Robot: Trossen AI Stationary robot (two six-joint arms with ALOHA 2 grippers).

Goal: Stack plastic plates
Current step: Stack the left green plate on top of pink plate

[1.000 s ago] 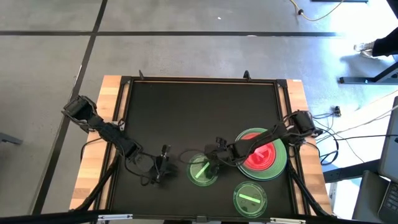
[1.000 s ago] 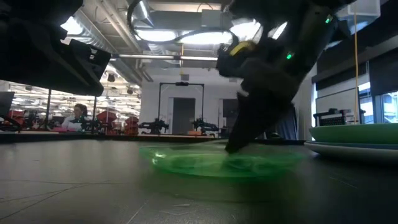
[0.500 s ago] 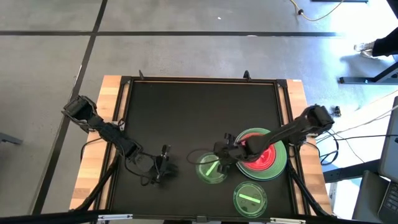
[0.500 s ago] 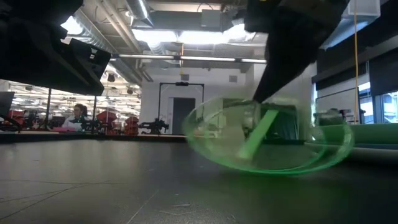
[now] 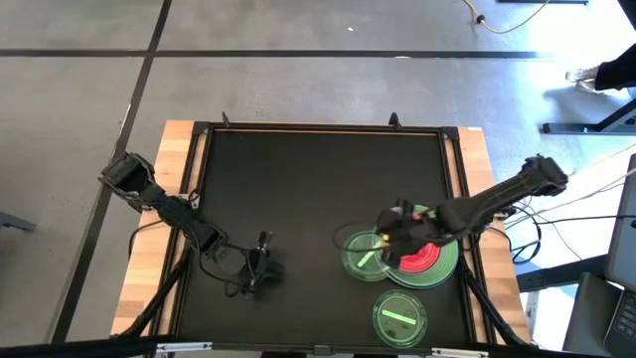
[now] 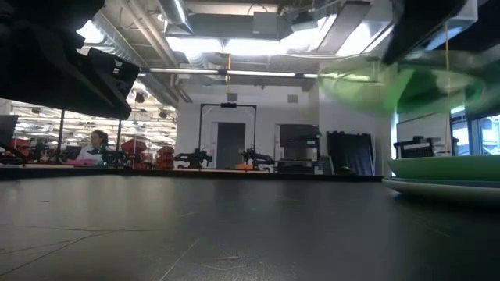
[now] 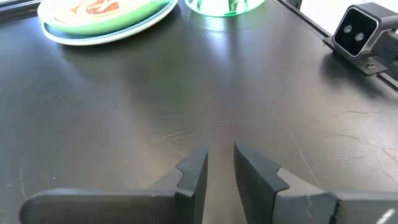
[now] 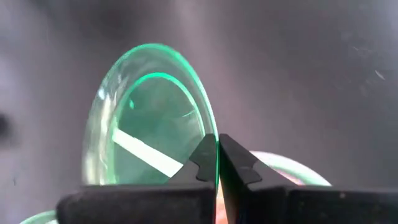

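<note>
A robotics laboratory in a large open industrial hall is shown. Beyond the black matte worktop [image 6: 234, 226], well behind the right end effector [image 5: 390, 239], exposed ceiling ducts and bright strip lights [image 6: 234, 47] are seen. Further dark robot arms on distant benches [image 6: 195, 158] are ranged across the hall, with a seated person [image 6: 97, 145] among them. A grey polished concrete floor [image 5: 298, 80] with trailing cables is seen around the wooden-edged rig.
</note>
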